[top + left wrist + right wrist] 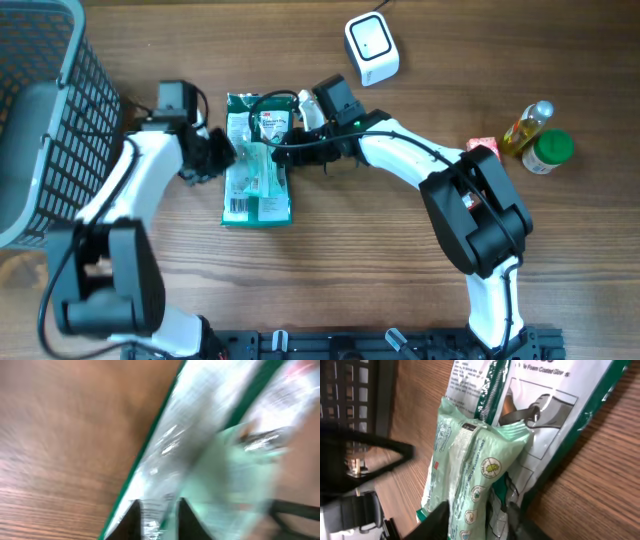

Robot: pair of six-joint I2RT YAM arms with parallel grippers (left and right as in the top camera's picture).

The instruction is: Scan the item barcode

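Where it lies flat, the green-and-white packet (257, 170) looks crinkled.

— Class of premises?
— A mock shop checkout on a robot test bench.
— Grounds?
— A wire basket (60, 110) stands well left of the left pincer (224, 156). A white scanner box (371, 48) sits beyond the right pincer (286, 148). An oil bottle (528, 125) and a green-lidded jar (548, 152) are far to its right. Sealed packets (256, 185) lie between both pincers on a wood-grain table (380, 250).
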